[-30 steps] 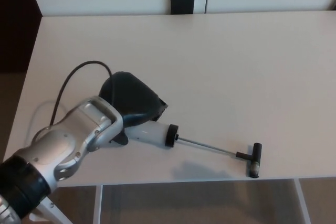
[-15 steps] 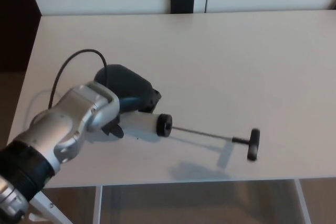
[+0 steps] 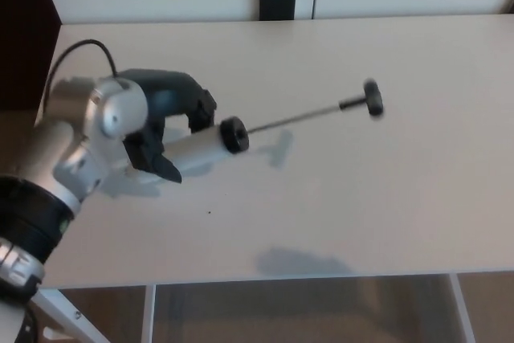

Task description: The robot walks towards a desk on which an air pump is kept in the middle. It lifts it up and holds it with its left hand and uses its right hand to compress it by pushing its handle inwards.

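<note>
Left hand (image 3: 165,122) clenched around the white barrel of the air pump (image 3: 205,146), holding it above the pale worktop (image 3: 361,198). The rod is fully extended, tilted up toward the black T-handle (image 3: 372,98) on the right.

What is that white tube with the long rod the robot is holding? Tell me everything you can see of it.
It is an air pump: a white cylinder, plastic by its look, with a black cap at its end. A thin metal rod runs out, fully extended, to a black T-handle, slightly blurred. The left hand grips the cylinder, holding it off the desk, the rod pointing right and toward the desk's far edge. Nothing else touches it.
</note>
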